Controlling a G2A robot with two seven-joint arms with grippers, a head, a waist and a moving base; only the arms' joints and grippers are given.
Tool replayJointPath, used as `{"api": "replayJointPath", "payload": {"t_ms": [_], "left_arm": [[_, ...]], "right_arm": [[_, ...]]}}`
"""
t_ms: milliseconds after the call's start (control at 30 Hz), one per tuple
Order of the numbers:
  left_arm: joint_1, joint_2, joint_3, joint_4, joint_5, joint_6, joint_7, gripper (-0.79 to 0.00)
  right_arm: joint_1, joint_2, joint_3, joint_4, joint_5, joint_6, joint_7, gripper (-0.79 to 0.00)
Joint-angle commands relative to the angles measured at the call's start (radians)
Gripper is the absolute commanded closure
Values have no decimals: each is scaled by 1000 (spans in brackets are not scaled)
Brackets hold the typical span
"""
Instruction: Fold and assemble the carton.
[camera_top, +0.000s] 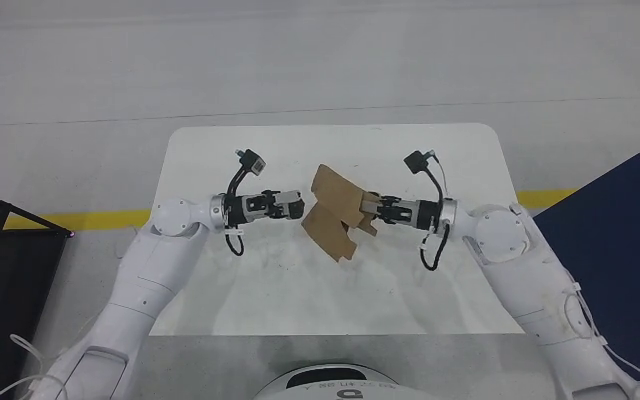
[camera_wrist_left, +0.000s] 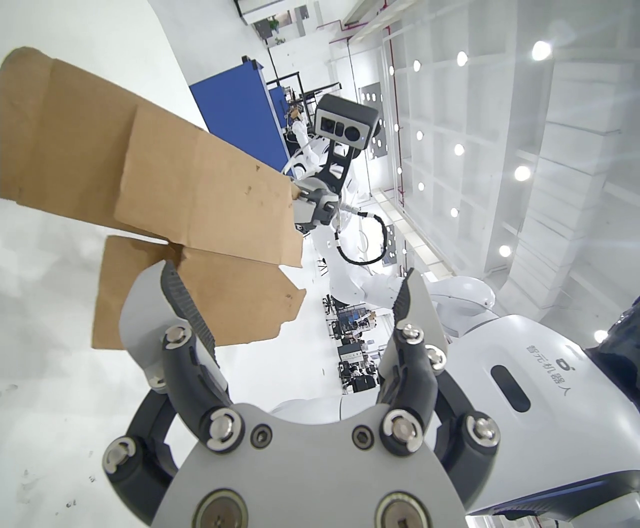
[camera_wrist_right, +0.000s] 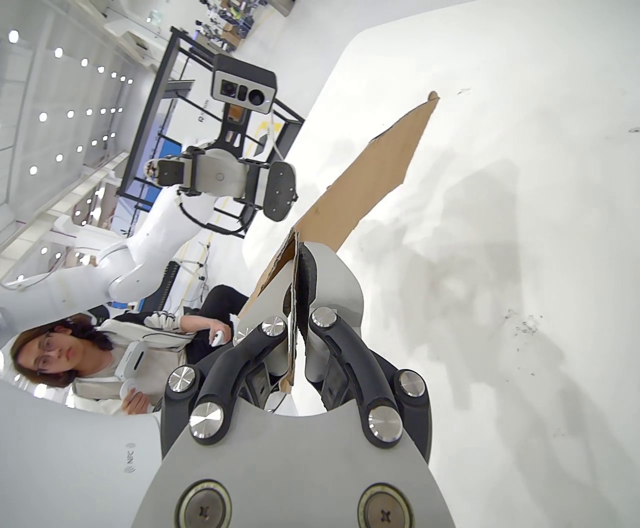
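A flat brown cardboard carton (camera_top: 335, 212) with loose flaps is held up above the middle of the white table (camera_top: 250, 290). My right gripper (camera_top: 368, 210) is shut on its right edge; the right wrist view shows the carton (camera_wrist_right: 360, 185) edge-on, pinched between the fingers (camera_wrist_right: 327, 280). My left gripper (camera_top: 298, 207) is open just left of the carton, close to it, not touching. In the left wrist view the carton (camera_wrist_left: 200, 200) spreads ahead of the gripper (camera_wrist_left: 290, 285), with nothing between its fingertips (camera_wrist_left: 170, 285). My right gripper (camera_wrist_left: 307, 207) shows at the carton's far edge.
The table's surface has small dark scuffs (camera_wrist_right: 525, 325). A blue panel (camera_top: 600, 220) stands beside the table on the right and a black frame (camera_top: 25, 260) on the left. A yellow floor line (camera_top: 90, 217) runs behind.
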Motion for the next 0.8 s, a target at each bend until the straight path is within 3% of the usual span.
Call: {"api": "replayJointPath", "payload": {"t_ms": [0,333,767], "left_arm": [[3,0,6,-1,13,1,-9,-785],[9,-1,24,0,30,8,-20,-785],[13,-6,12,-15,-90,15,-26,-785]], "right_arm": [[-4,2,5,9,58,-30,36,0],[23,0,-20,34,164,-80,108,0],[71,-10,-102,47,136,-41,118,0]]}}
